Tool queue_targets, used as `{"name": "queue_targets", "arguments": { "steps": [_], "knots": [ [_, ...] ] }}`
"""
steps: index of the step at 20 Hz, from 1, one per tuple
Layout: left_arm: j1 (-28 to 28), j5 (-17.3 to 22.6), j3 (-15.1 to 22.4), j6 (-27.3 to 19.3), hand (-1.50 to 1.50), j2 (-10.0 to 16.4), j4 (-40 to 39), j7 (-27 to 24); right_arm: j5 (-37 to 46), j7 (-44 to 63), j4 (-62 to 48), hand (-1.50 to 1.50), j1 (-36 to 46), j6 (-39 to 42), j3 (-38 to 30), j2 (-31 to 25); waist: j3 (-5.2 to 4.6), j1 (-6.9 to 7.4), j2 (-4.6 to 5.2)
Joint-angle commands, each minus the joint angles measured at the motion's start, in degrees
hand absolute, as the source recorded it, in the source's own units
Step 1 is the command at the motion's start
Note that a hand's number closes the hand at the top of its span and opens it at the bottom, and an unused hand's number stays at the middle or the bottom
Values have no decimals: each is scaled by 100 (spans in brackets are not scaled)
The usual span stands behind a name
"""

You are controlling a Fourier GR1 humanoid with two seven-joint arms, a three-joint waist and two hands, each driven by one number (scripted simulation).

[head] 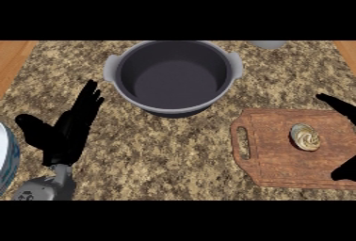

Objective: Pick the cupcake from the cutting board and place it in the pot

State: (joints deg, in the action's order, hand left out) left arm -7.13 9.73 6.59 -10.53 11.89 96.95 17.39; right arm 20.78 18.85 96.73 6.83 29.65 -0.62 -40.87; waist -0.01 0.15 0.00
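Presently I see the cupcake on the cutting board by the counter's right edge, apart from the pot. Right hand is spread wide beside it, not touching; left hand has straight fingers.

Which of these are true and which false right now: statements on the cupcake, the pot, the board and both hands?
1. The cupcake sits on the cutting board. True.
2. The pot already holds the cupcake. False: nothing shows inside the pot.
3. The left hand is curled round the pot's handle. False: its fingers are straight, and it is apart from the pot, at the view's left.
4. The right hand shows at the view's right edge and does not touch the cupcake. True.
5. The cutting board lies left of the pot. False: it lies to the pot's right and nearer the robot.
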Motion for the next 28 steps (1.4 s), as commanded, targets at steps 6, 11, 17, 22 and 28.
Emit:
{"name": "queue_targets", "arguments": {
  "steps": [6,11,17,22,28],
  "knots": [
    [44,-240,-112,78,0,-269,-165,-110,974,183,-362,-150,201,106,282,610,1,-1,1],
    [-59,-397,-5,-5,0,-384,146,314,1453,153,-767,-150,554,212,493,824,1,4,-1],
    [-95,-186,-390,359,0,-308,-173,42,2059,88,-1330,-150,547,120,591,1042,0,-3,2],
    [-97,-551,-205,210,0,-529,54,165,2335,-343,-1665,-150,616,190,401,1061,1,-10,-1],
    [180,-425,-350,449,0,-441,255,189,2225,-1034,-2368,150,1263,191,202,1181,2,40,7]
  ]
}}
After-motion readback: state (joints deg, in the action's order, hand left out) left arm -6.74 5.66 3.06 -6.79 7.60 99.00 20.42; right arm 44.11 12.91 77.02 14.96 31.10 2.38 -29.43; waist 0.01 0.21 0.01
